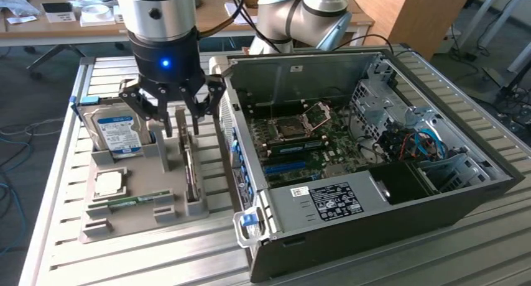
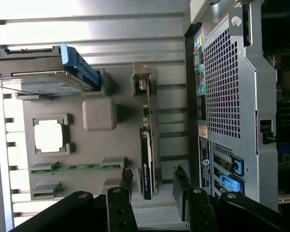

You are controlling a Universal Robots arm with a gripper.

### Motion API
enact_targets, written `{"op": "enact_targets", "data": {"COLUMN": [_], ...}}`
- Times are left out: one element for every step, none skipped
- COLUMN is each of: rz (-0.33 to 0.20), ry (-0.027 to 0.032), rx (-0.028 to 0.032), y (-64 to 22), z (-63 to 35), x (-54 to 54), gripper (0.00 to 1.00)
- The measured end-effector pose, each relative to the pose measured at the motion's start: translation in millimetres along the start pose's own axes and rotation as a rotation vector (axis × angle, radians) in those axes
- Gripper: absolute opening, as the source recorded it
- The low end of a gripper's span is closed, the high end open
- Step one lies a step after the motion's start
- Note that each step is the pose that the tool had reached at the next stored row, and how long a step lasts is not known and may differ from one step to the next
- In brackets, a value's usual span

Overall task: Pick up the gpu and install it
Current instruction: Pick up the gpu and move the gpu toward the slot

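Card (image 1: 193,174): thin, dark, grey-edged, standing on edge, nine o'clock from the case (image 1: 374,236) in the exterior view.
Pincer (image 1: 176,127): wide apart, above the card.

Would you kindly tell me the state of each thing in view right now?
gripper: open, above the gpu, holding nothing
gpu: on edge in the grey tray, uninstalled
hard drive: upright in the tray
processor chip: flat in the tray
memory stick: on edge in the tray
computer case: side open
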State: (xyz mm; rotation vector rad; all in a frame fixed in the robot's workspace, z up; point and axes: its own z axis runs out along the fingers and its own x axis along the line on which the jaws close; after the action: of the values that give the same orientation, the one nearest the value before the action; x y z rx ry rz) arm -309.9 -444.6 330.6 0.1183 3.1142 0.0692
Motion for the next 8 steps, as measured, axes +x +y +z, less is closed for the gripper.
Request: {"op": "enact_targets", "data": {"rz": [0.0, 0.0, -0.001, -0.001, -0.003, -0.005, -0.008, -0.011], "ry": [0.0003, 0.0004, 0.0003, 0.0004, 0.0005, 0.0005, 0.0006, 0.0008], "rx": [0.0003, 0.0004, 0.0002, 0.0002, 0.0003, 0.0002, 0.0002, 0.0001], "y": [-0.1, -0.2, -0.2, -0.3, -0.4, -0.5, -0.5, -0.6], "z": [1.4, 3.1, 5.0, 6.9, 8.7, 10.5, 12.3, 14.0], "x": [0.1, 0.1, 0.1, 0.2, 0.2, 0.2, 0.3, 0.4], "gripper": [0.47, 0.47, 0.47, 0.47, 0.47, 0.47, 0.47, 0.47]}}
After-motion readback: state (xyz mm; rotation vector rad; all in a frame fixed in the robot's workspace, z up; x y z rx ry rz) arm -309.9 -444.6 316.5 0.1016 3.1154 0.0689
